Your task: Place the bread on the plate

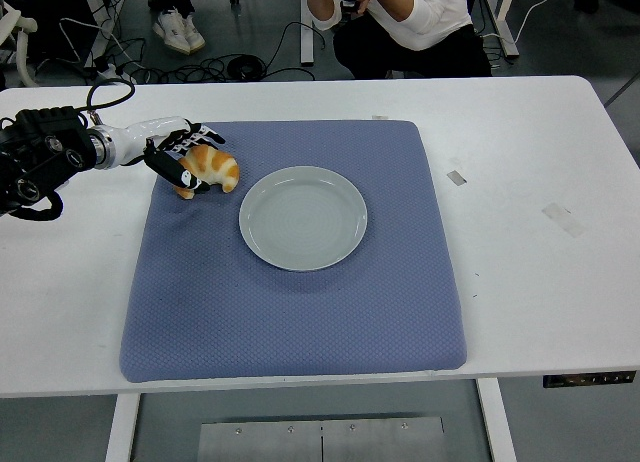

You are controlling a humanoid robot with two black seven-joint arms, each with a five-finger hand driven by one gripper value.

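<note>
In the upper left of the frame, the bread is enclosed by the curled fingers of the left hand, apparently for lifting; it lies on the blue mat (just left of the empty plate).

Plate on mat, bread just left, left hand around bread, person behind table

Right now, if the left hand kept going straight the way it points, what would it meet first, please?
Likely the blue mat: the left hand, already around the golden-brown bread roll, points right and down towards the mat.
</note>
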